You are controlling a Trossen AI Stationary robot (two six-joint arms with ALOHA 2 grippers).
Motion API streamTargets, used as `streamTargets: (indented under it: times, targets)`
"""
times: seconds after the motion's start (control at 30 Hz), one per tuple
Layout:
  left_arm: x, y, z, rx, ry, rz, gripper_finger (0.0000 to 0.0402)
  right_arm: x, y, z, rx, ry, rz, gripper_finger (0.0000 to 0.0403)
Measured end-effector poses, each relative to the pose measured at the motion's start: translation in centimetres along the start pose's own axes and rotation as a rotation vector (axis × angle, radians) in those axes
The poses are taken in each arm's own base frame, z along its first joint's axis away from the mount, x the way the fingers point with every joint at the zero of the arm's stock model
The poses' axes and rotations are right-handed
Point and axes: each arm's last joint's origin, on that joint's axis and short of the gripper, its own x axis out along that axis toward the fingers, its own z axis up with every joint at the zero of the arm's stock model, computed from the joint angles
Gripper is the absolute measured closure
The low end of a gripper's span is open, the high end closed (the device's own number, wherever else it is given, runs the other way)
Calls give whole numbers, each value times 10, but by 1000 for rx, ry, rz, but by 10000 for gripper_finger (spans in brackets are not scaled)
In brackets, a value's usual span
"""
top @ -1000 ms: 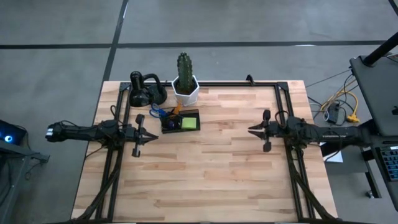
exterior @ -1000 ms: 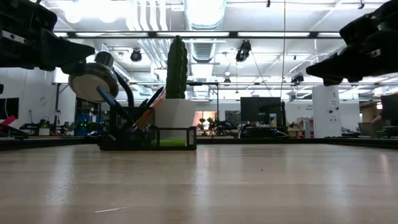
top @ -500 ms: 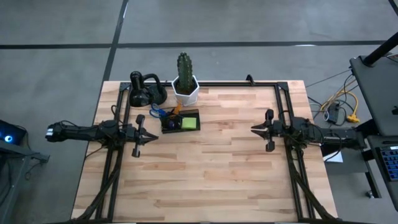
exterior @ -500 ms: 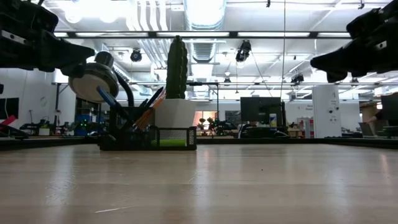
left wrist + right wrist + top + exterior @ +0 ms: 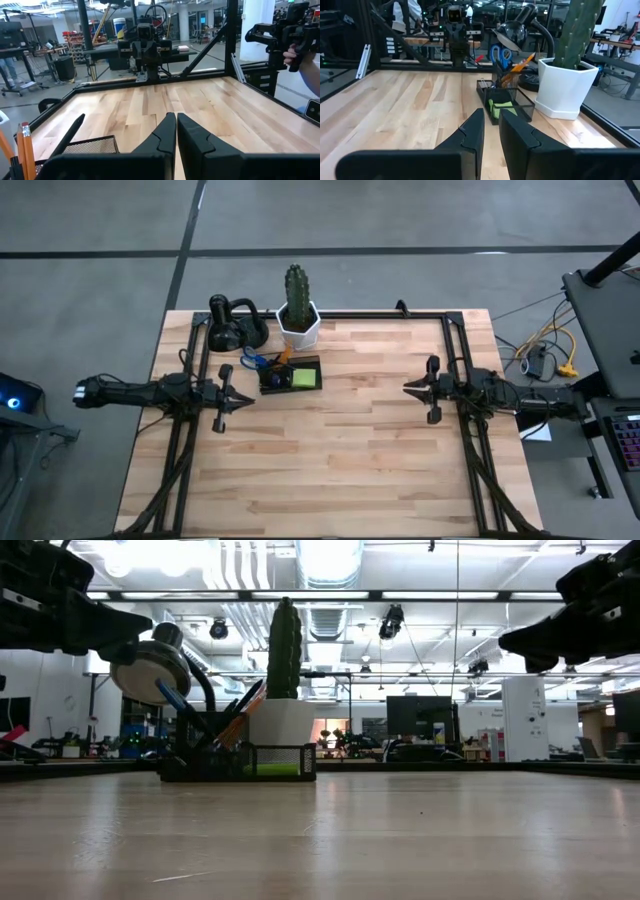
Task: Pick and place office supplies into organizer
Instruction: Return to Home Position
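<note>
Organizer is sitting on the desk with pencils and scissors inside. Left gripper is hovering beside it, jaws fully closed, empty. Right gripper is hovering well apart, jaws slightly parted, holding nothing.

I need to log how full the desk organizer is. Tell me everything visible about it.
The organizer is a small dark box with wire-mesh walls, standing upright on the wooden table in front of the white cactus pot, on the left arm's side. A lime-green sticky-note pad lies in its low compartment. Its taller section holds orange pencils leaning out and blue-handled scissors, handles up. Neither gripper touches it.
</note>
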Motion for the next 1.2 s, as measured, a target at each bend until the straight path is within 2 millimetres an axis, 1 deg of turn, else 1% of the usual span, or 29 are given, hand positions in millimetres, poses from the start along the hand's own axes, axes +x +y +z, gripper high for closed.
streamTargets:
  times: [0.2, 0.43, 1.2]
  targets:
    - [0, 0, 0, 0, 4, 0, 402, 0, 0, 1, 4, -8, 1, 355]
    - [0, 0, -1, 1, 6, 1, 402, 0, 0, 0, -33, -5, 0, 355]
    - [0, 0, -1, 1, 6, 0, 402, 0, 0, 0, -33, -3, 0, 355]
